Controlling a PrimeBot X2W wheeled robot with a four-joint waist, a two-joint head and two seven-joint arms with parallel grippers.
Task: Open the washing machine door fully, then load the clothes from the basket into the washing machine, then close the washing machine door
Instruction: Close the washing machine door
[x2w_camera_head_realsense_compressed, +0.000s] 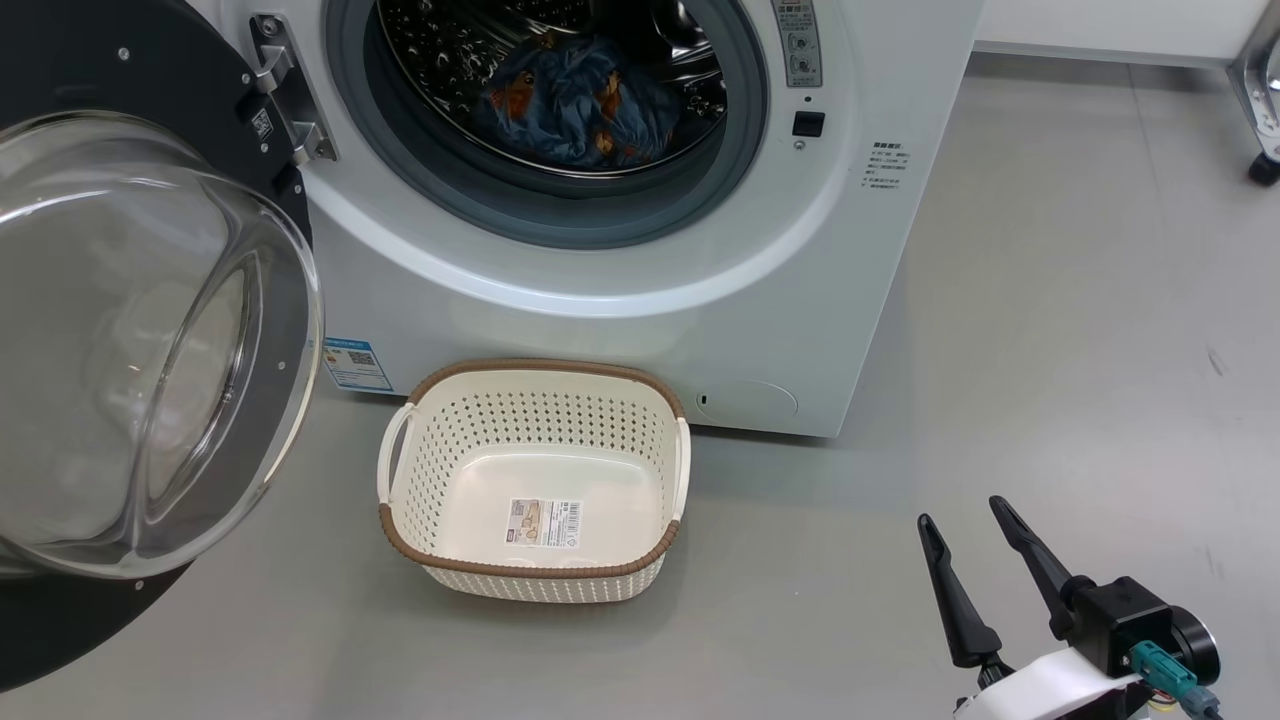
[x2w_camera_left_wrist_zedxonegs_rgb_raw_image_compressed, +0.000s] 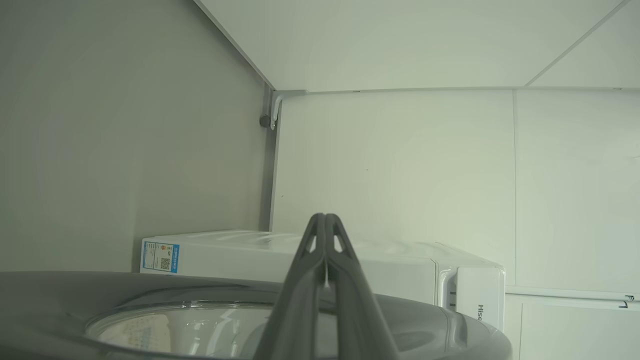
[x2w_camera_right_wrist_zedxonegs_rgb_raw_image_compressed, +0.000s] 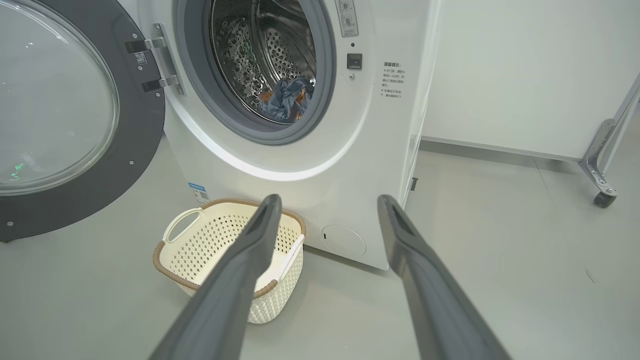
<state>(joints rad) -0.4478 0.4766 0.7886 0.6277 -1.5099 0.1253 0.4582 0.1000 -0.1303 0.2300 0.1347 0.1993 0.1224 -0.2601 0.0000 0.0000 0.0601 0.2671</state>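
The right pincer (x2w_camera_head_realsense_compressed: 958, 510) is held high above the grey floor (x2w_camera_head_realsense_compressed: 1050, 330) with its two dark fingers spread wide apart and nothing between them. Ahead of it and to its left sits the basket (x2w_camera_head_realsense_compressed: 540, 368), standing upright on the floor and well apart from the fingertips. A white label (x2w_camera_head_realsense_compressed: 543, 523) shows on the basket's bare bottom. Just beyond the basket, and further ahead of this pincer, stands the washing machine (x2w_camera_head_realsense_compressed: 620, 330). Its blue label (x2w_camera_head_realsense_compressed: 356, 364) is low on the front, by the basket's far left corner. The clothes (x2w_camera_head_realsense_compressed: 575, 105), a crumpled blue bundle with orange-brown figures, lie inside the steel drum (x2w_camera_head_realsense_compressed: 440, 60) behind the grey gasket, well beyond the pincer's tips. The washing machine door (x2w_camera_head_realsense_compressed: 150, 340) is swung wide open on its hinge (x2w_camera_head_realsense_compressed: 285, 90), far off to this pincer's left, its glass bowl bulging outward from the black rim. The left pincer (x2w_camera_left_wrist_zedxonegs_rgb_raw_image_compressed: 325, 220) has its fingers pressed together, gripping nothing. In the left wrist view the door's dark rim and glass lie directly beneath those fingers, with the machine's white side beyond the tips. The fingers seem close over the rim, but whether they touch it cannot be told from this angle.
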